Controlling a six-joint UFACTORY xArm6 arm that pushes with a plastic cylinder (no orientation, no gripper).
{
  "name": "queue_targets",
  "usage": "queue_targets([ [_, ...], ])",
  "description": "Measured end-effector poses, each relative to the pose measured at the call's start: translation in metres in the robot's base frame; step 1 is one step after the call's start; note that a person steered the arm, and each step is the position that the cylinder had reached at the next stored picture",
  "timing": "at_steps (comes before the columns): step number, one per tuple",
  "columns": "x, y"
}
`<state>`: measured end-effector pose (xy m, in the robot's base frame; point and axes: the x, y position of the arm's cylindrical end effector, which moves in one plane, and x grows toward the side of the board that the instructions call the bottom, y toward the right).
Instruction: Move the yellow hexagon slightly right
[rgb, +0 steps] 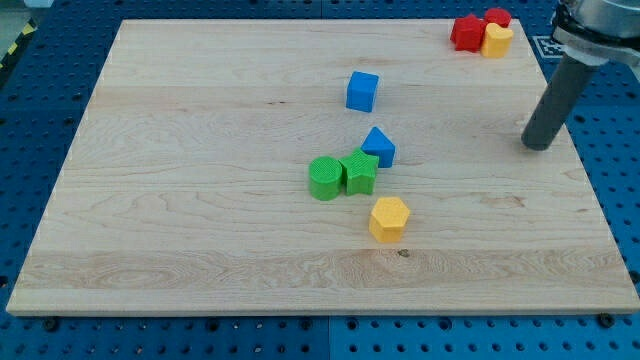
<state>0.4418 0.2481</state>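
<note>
Arm end only, at the view's top right: wide dark metallic-grey collar with a lighter rim. Straight dark grey cylindrical rod comes out of it, smooth, matte, no markings or cables visible. My tip (537, 147) is flat-ended, same dark colour.

Yellow hexagon (389, 218) lies flat, below board's centre.

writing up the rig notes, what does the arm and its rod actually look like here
Only the arm's end shows, at the view's top right. A grey metallic collar with a lighter band cuts off at the frame edge. Below it hangs a straight, smooth, dark grey cylindrical rod, ending in my tip, blunt and flat. No cables, labels or markings are visible on it, and there is no pincer.
</note>
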Motion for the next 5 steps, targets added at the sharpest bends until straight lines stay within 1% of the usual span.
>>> queue_targets([
  [1, 0.02, -0.012],
  [3, 0.025, -0.017],
  [4, 0.045, -0.02],
  [5, 0.07, -0.043],
])
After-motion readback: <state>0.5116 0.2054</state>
